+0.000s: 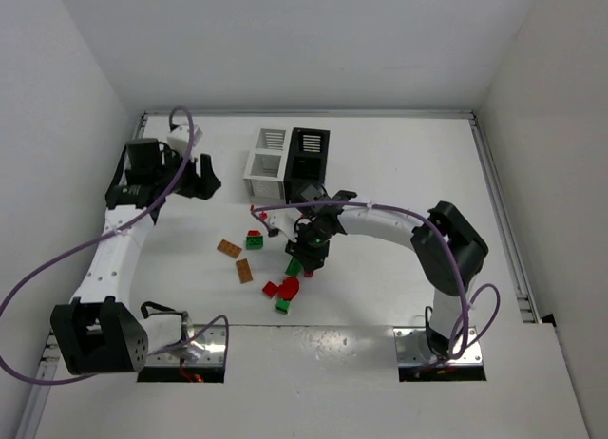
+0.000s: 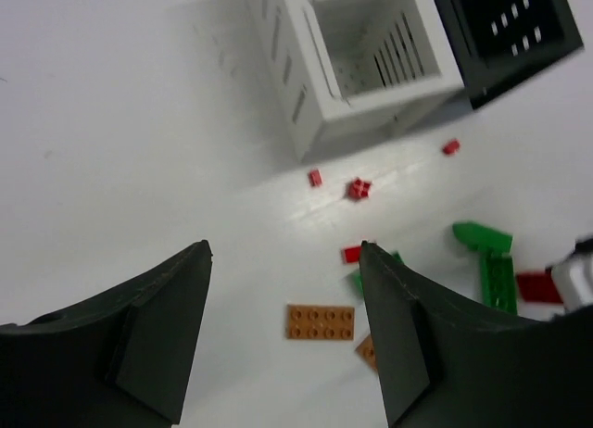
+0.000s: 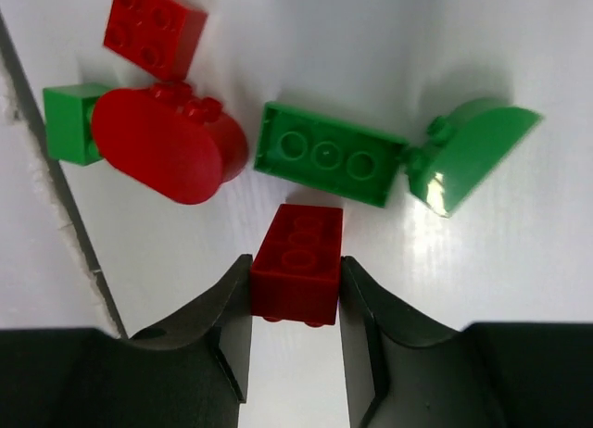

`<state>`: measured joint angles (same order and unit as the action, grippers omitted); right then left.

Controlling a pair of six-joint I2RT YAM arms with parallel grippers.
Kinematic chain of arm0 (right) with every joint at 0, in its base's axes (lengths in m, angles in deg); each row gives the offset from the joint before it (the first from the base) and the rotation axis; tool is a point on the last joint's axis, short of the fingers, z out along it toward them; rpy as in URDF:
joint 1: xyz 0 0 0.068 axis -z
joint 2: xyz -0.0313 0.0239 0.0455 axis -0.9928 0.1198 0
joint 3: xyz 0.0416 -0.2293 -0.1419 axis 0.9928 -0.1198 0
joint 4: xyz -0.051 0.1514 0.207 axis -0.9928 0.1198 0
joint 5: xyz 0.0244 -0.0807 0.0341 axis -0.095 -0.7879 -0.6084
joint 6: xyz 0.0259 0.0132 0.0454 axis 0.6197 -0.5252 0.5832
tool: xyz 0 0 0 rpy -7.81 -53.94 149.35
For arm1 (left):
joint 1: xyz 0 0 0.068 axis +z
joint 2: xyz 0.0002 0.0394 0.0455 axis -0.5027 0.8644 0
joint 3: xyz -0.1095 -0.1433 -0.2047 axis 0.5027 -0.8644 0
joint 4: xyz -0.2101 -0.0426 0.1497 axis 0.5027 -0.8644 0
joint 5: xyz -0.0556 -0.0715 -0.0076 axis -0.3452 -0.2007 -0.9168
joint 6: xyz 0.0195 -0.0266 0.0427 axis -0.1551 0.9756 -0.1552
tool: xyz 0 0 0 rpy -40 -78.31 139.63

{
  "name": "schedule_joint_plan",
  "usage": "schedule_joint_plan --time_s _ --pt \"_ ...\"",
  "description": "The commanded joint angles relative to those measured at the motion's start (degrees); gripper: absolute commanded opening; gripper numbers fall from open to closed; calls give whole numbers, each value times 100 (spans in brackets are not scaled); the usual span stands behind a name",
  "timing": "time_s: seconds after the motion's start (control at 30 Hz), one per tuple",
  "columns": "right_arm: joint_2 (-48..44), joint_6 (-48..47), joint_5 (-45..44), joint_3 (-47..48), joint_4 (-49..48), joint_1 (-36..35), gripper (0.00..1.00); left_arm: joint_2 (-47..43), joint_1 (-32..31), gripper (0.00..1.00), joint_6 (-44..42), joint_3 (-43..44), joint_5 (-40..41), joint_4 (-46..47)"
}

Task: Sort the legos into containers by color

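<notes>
Top external showed the right gripper (image 1: 311,254) among the legos (image 1: 255,239), the left gripper (image 1: 202,178) near the white bin (image 1: 264,173). Left wrist — jaws stood wide, an orange-brown plate (image 2: 321,321) beyond them; right wrist — fingers (image 3: 218,335) clamped a red brick (image 3: 298,257), green plate (image 3: 329,155) just ahead.

Can see the near end of the red brick (image 3: 298,252), held in the right gripper (image 3: 295,270). Half covered by a red rounded piece (image 3: 167,145): green cube (image 3: 67,122). Cropped by the frame, toward the far edge of the table (image 2: 111,122): black bin (image 2: 505,30).
</notes>
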<state>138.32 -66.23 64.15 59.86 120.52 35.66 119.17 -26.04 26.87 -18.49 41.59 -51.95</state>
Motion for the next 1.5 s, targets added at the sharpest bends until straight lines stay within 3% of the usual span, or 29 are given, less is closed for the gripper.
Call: schedule_joint_plan --time_s 0.0,0.2,0.5,0.93,1.03,1.1,1.13,1.23,1.47 --pt "-193 116 -264 552 -155 175 0 -548 16 71 -823 -539 -669 -148" --pt "-54 423 -738 2511 -295 465 0 -1138 16 72 -1659 -1356 -1145 -430" --pt "2158 1495 -1335 6271 -585 1028 0 -2157 -318 79 -2492 -2017 -1217 -586" --pt "3226 1672 -1460 6838 -963 1336 0 -1974 -607 79 -2626 -1903 -742 -773" --pt "3287 1672 -1460 6838 -911 1389 15 -1746 -818 79 -2573 -1798 -742 -843" --pt "3287 1672 -1460 6786 -910 1389 31 -1386 -1116 79 -2573 -1666 -611 -974" --pt "3217 1733 -1460 6785 -910 1389 45 -1271 -1239 79 -2573 -1665 -540 -975" --pt "3094 1874 -1512 6785 -910 1441 61 -1024 -1828 78 -2573 -1534 -145 -1027" --pt "2050 2435 -1460 6444 -683 1678 65 -454 -2997 74 -2214 -1411 786 -790"
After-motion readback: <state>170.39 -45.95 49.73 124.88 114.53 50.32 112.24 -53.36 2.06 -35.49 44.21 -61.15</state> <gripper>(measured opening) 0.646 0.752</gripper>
